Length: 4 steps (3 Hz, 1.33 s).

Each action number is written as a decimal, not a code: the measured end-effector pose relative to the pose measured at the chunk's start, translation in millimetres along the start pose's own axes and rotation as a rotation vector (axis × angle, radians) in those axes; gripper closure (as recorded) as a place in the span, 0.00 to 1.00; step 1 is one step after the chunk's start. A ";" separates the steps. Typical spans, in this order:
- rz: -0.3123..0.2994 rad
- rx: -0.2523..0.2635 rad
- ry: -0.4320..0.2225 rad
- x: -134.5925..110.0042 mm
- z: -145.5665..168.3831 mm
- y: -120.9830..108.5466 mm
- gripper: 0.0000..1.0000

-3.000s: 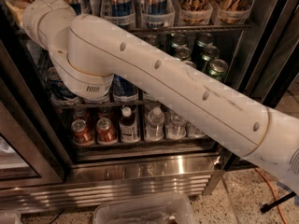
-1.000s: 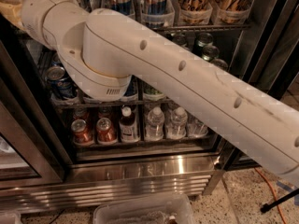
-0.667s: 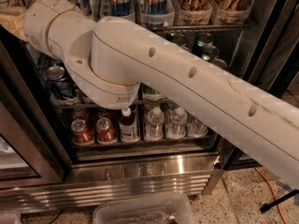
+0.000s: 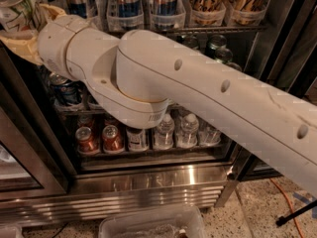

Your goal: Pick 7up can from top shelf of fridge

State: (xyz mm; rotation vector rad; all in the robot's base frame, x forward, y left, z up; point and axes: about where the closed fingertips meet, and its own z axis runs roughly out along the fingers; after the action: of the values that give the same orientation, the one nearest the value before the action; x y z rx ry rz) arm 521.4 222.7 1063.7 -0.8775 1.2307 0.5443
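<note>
The 7up can (image 4: 14, 11) is seen at the upper left corner, at the left end of the top shelf (image 4: 213, 29), beside the row of clear bins (image 4: 166, 19) of tall cans. It is tilted, with its silver lid turned up and toward the camera. The gripper (image 4: 26, 26) is placed around it: one tan finger lies under and to the left of the body and the other curves over its right side. The fingers (image 4: 20, 46) appear to be closed against the can's sides, so the can is judged to be held. A side grip of this kind is suited to a smooth round wall, which would slip from a shallow pinch. The arm (image 4: 208, 98) is stretched across the fridge (image 4: 148, 182) from lower right to upper left, presumably because the can sits at the far left and has to be reached past the door frame. Much of the middle rack is hidden by it. The grasp is taken to be made; what remains is judged to be drawing the can out clear of the bins and the dark frame without its being knocked.
</note>
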 end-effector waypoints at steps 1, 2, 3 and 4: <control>-0.003 -0.031 0.032 12.2 -19.2 1.5 1.00; 0.007 -0.053 0.064 26.2 -40.4 -1.5 1.00; 0.024 -0.048 0.103 44.6 -59.3 -8.1 1.00; 0.026 -0.060 0.152 62.2 -75.2 -8.8 1.00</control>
State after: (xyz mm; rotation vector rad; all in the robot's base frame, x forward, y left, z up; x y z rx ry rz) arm 501.9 150.4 1000.3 -0.9688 1.3707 0.5458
